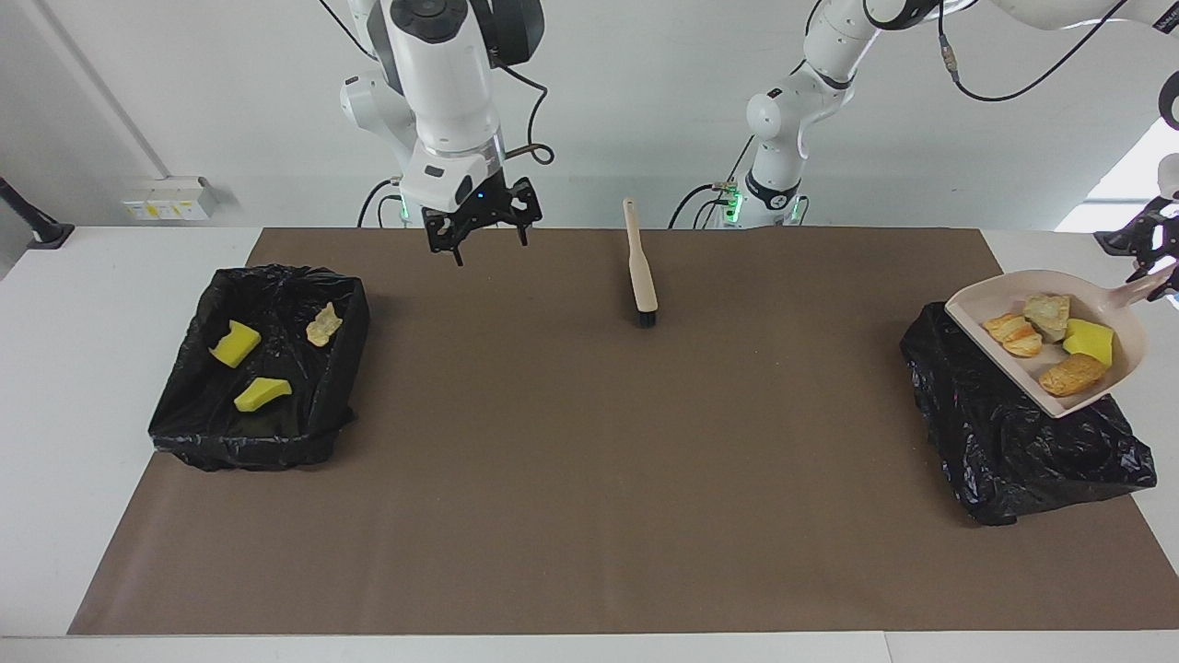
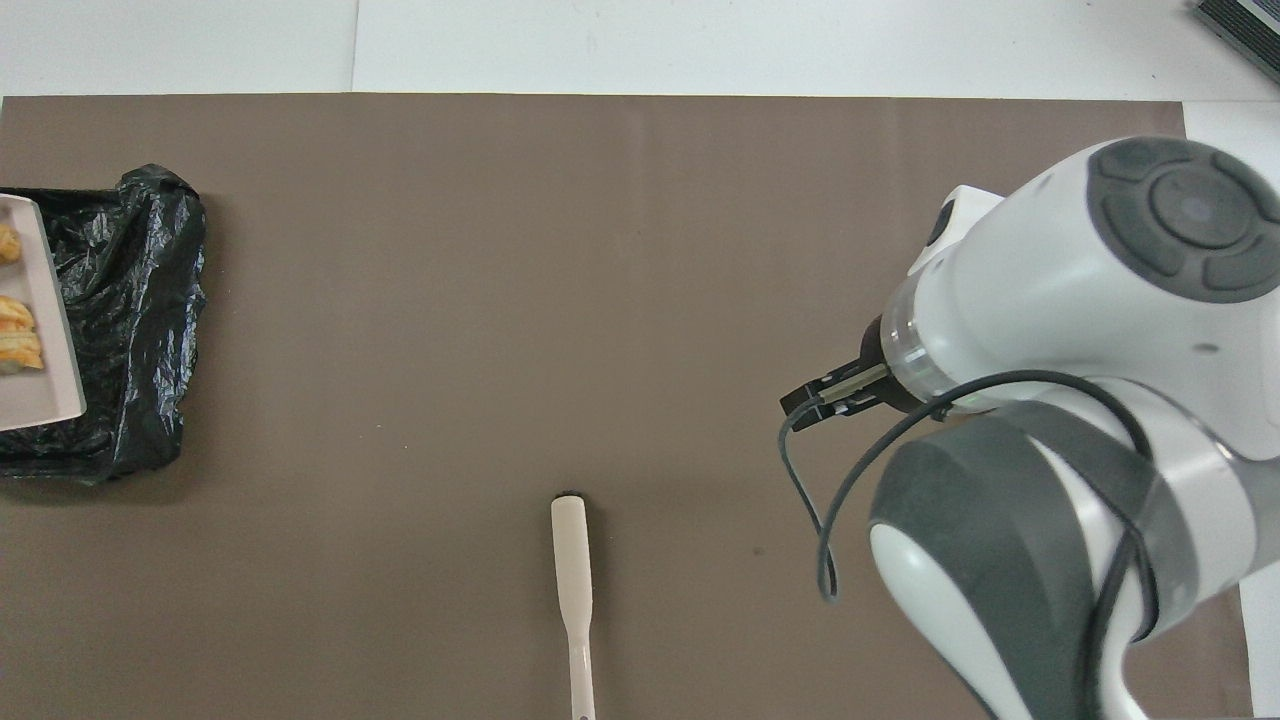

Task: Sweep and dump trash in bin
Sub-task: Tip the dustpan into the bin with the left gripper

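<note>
My left gripper (image 1: 1155,259), at the edge of the facing view, is shut on the handle of a beige dustpan (image 1: 976,302). The pan hangs tilted over a black-bagged bin (image 1: 1004,433) at the left arm's end of the table. Several bits of trash lie in the pan: tan bread pieces (image 1: 1010,333) and a yellow sponge chunk (image 1: 1091,339). In the overhead view only the pan's edge (image 2: 45,400) shows above the bag (image 2: 130,300). My right gripper (image 1: 488,241) hangs open and empty over the mat, between the brush and the other bin.
A wooden-handled brush (image 1: 642,267) (image 2: 572,570) lies on the brown mat near the robots. A second black-lined bin (image 1: 304,433) at the right arm's end holds two yellow sponge chunks (image 1: 235,343) and a tan piece (image 1: 323,324). The right arm hides it from overhead.
</note>
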Robot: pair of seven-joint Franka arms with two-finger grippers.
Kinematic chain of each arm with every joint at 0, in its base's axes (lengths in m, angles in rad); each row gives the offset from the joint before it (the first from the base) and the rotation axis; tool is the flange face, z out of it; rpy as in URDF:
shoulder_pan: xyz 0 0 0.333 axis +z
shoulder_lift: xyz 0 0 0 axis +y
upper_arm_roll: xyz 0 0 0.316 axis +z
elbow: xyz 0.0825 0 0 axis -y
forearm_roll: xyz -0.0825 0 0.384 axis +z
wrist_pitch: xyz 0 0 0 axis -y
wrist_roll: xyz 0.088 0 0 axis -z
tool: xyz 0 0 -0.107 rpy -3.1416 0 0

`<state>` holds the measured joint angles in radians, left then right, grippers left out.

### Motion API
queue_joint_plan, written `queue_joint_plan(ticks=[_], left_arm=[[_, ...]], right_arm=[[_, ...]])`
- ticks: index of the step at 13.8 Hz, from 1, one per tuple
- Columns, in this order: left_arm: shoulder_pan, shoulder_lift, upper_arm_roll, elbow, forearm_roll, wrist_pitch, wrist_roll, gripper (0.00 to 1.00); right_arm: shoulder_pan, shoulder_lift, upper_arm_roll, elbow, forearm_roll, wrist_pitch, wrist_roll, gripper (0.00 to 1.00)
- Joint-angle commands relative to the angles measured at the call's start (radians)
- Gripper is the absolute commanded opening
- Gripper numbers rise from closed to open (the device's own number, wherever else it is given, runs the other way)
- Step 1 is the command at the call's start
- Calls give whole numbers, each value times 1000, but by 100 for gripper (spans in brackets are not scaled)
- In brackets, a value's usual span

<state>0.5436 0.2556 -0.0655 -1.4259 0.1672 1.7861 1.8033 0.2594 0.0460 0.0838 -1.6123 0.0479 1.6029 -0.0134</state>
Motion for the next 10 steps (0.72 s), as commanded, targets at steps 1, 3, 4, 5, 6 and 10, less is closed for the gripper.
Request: queue_joint_plan(ticks=[1, 3, 4, 5, 6, 10], left_arm=[[27, 56, -14, 74, 87, 71, 53, 0], [12, 60, -14, 73, 148, 131, 44, 0], [-6, 60, -14, 68, 199, 163, 36, 0], [-26, 62, -16, 61, 251, 183, 10, 0], [-51, 60, -16, 59, 312, 196, -25, 0], [-132, 56, -16, 18, 532, 204, -70, 0]], right_arm=[[-98, 2, 14, 14, -16, -32, -104, 100], [-159, -17, 13, 14, -20, -32, -111, 100], [-193, -17, 13, 14, -31, -31, -112, 100], [-224, -15, 13, 14, -37, -25, -112, 100], [-262, -14, 14, 15, -40, -20, -114, 100], [-332, -3, -41, 64, -39, -18, -114, 100]])
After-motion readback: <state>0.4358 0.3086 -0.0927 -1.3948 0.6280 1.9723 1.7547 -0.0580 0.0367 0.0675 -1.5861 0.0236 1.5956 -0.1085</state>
